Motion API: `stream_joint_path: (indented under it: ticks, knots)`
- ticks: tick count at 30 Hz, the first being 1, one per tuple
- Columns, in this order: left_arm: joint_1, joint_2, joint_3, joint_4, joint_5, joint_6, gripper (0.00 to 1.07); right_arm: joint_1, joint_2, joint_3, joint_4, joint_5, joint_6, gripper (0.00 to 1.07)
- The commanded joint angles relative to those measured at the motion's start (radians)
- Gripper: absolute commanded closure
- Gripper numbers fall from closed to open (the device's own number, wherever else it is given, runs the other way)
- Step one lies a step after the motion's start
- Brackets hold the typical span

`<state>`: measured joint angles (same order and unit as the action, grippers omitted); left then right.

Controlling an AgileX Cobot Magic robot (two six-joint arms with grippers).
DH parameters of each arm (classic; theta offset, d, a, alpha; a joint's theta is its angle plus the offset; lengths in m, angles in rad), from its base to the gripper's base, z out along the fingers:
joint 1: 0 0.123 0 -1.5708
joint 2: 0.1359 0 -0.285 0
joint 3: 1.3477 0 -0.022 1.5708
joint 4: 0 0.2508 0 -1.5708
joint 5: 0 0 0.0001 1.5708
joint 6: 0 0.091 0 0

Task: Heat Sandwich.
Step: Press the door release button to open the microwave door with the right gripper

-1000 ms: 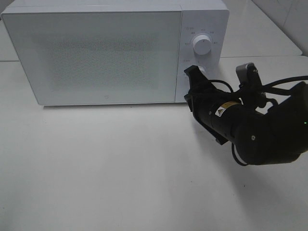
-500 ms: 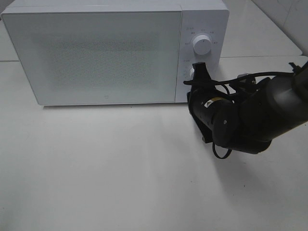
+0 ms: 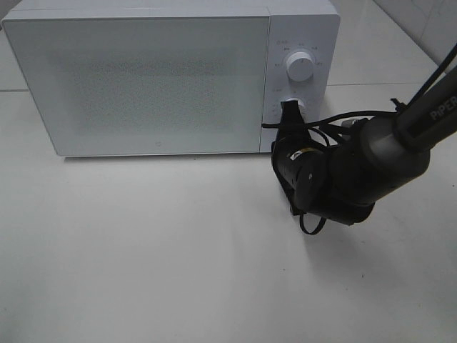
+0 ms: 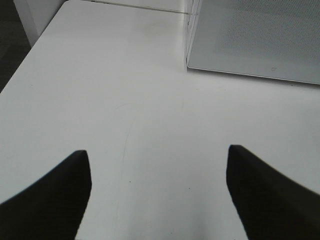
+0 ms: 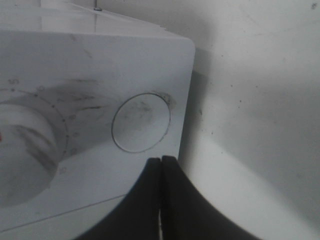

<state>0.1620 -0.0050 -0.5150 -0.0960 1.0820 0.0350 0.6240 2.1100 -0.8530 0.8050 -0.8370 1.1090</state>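
No sandwich shows in any view. The white microwave [image 3: 164,75] stands at the back of the table with its door closed. My right gripper [image 3: 290,111] is shut with nothing in it, its tip right at the lower knob [image 3: 297,106] on the control panel. In the right wrist view the shut fingertips [image 5: 161,165] sit just below a round button [image 5: 141,122], with a dial [image 5: 22,145] beside it. My left gripper [image 4: 157,150] is open over bare table, well short of the microwave [image 4: 260,40], and is outside the exterior high view.
An upper knob [image 3: 299,66] sits above the lower one on the panel. The white table [image 3: 143,250] spreads in front of the microwave. Cables loop around the right arm [image 3: 357,168]. The table's edge [image 4: 22,65] shows in the left wrist view.
The right arm has swung in and rolled at the wrist, its body shifting left and higher. The shut tip stays by the lower knob. The microwave has not moved.
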Motion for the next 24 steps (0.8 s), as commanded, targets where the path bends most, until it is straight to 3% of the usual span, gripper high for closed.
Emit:
stream_joint_path:
  ticks: [1, 24]
  knots:
    - [0.002, -0.018, 0.001, 0.0, -0.013, -0.006, 0.35, -0.022, 0.014, -0.011, -0.005, -0.039, -0.017, 1.07]
    - [0.002, -0.018, 0.001, 0.0, -0.013, -0.006, 0.35, -0.065, 0.056, -0.083, -0.094, -0.117, -0.016, 1.07]
